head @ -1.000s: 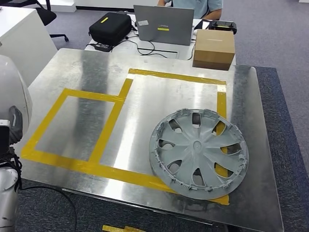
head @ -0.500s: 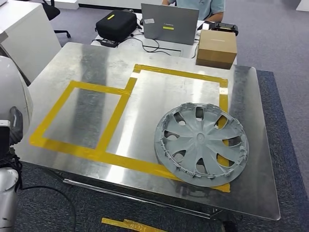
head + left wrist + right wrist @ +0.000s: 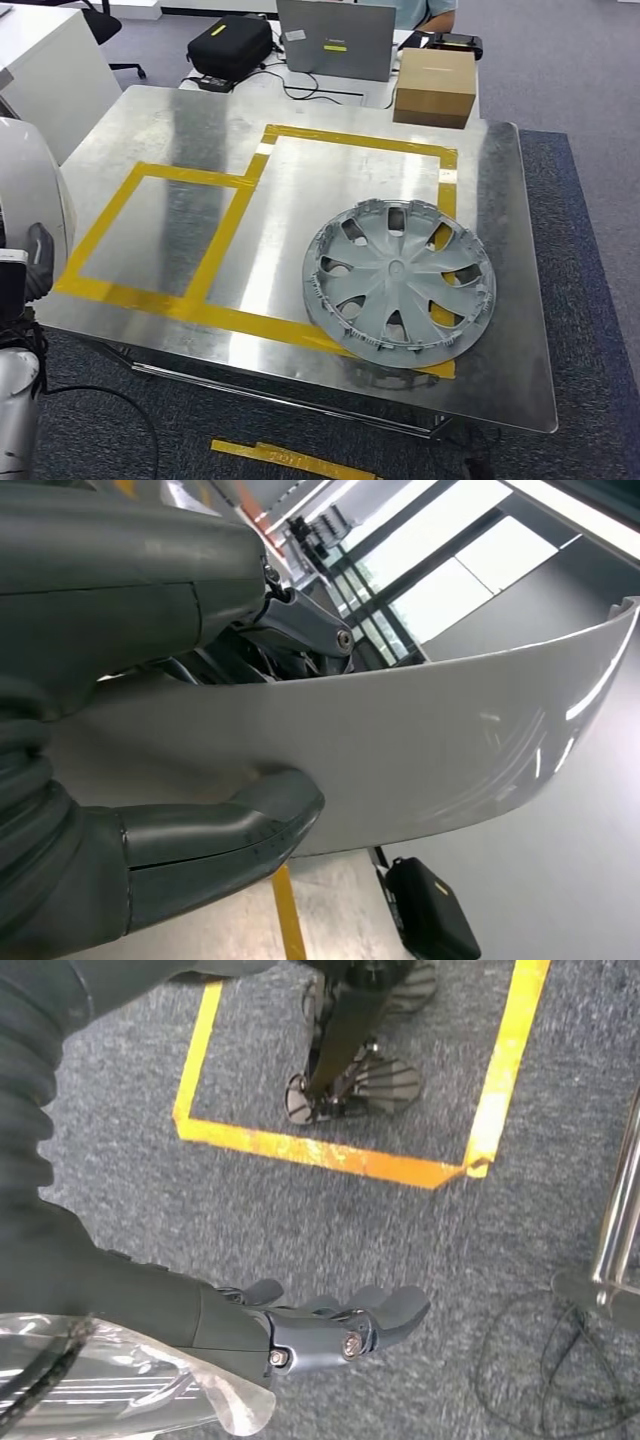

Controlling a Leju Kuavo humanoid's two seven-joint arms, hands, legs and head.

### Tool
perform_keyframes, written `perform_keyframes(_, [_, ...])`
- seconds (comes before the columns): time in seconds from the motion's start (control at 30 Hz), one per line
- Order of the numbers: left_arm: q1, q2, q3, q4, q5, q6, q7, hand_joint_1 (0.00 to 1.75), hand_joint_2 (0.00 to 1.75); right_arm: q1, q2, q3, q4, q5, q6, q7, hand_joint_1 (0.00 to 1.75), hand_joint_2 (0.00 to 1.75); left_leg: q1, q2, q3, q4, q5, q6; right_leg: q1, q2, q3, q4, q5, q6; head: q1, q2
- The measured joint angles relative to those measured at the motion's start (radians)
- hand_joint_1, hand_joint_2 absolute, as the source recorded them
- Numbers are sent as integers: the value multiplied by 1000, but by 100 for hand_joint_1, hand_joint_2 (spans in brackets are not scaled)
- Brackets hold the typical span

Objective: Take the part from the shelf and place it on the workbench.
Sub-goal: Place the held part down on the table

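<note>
Lying flat on the metal worktop (image 3: 189, 130), the grey wheel cover (image 3: 398, 283) sits face up near the worktop's right front corner, overlapping the yellow tape outline (image 3: 249, 195) where its right and front strips meet. Neither hand touches it; both hands are well apart from it, the right hanging below the level of the worktop and the left raised above it.

The right hand (image 3: 302, 1325) hangs over the grey carpet (image 3: 226, 1210), its fingers (image 3: 392, 1310) stretched out straight, side by side, with nothing between them. Beyond those fingers, yellow floor tape (image 3: 317, 1150) marks out a box on the carpet, and a chrome leg (image 3: 623, 1210) stands off to one side of the fingertips.

The left hand (image 3: 151, 780) sits close against a smooth pale curved shell (image 3: 423, 750) (the part named in the task). Its thumb (image 3: 226, 830) lies along the shell and its darker fingers (image 3: 302, 620) lie on the other side; whether they clamp anything I cannot tell, since the shell hides the gap.

At the far edge of the worktop stand a brown cardboard box (image 3: 435, 87), a grey laptop (image 3: 336, 40) and a black bag (image 3: 229, 45); a person's arm (image 3: 436, 18) shows behind the laptop.
</note>
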Motion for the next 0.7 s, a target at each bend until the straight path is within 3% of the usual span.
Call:
perform_keyframes(0.07, [2,1,-1,2,0,0,0,175,175,0,0,0,0,0,0,0,0,175,2,0,-58,142,-71,-8,3,-1,-4,0,3,-5,-2,0])
perform_keyframes(0.1, [3,1,-2,4,0,0,0,175,175,1,0,0,0,0,0,0,0,175,2,0,-80,199,-90,-9,5,-1,-5,1,3,-6,-1,0])
perform_keyframes(0.13, [4,1,-2,6,0,-2,1,175,175,1,0,0,0,0,1,0,0,175,2,0,-87,222,-89,-8,8,0,-5,1,4,-6,-1,0])
perform_keyframes(0.17, [5,2,-2,7,0,-8,2,175,175,1,0,0,0,1,2,0,0,175,1,0,-76,204,-67,-4,11,0,-5,2,4,-7,-1,0])
perform_keyframes(0.27, [4,8,-4,10,7,-53,4,175,175,-1,0,0,0,5,8,0,0,175,-8,-1,21,7,28,24,20,2,-5,3,3,-7,0,0])
perform_keyframes(0.33, [4,14,-8,13,12,-99,5,175,175,-2,1,0,0,9,12,-2,0,175,-16,-1,54,-65,40,36,19,2,-10,3,5,-2,2,0])
perform_keyframes(0.4, [1,21,-15,19,3,-140,6,175,175,-2,1,0,0,15,15,-3,0,175,-17,0,57,-83,39,39,19,1,-14,1,7,6,2,0])
perform_keyframes(0.47, [-8,26,-27,31,-15,-168,7,175,175,-3,-1,0,0,21,18,-3,0,175,-10,3,62,-100,44,44,21,1,-28,21,-12,16,4,0])
perform_keyframes(0.5, [-16,27,-35,39,-25,-179,9,175,175,-5,-2,0,0,24,21,-3,0,175,-6,4,63,-107,48,46,21,1,-48,59,-35,22,7,0])
perform_keyframes(0.6, [-42,27,-60,81,-56,-207,20,175,175,-12,-3,0,0,34,28,0,0,175,-5,5,61,-108,50,49,10,1,-150,259,-113,36,11,0])
perform_keyframes(0.63, [-51,27,-69,98,-69,-215,26,175,175,-13,-3,0,0,37,30,1,0,175,-4,5,61,-107,50,48,8,1,-170,295,-116,40,11,0])
perform_keyframes(0.67, [-61,27,-79,117,-81,-224,31,175,175,-13,-3,0,0,39,31,1,0,175,-4,5,61,-105,49,47,5,0,-172,289,-97,43,11,0])
perform_keyframes(0.7, [-73,27,-88,138,-95,-234,38,175,175,-15,-3,0,0,40,32,2,0,175,-2,4,61,-102,47,45,3,0,-152,241,-61,46,11,0])
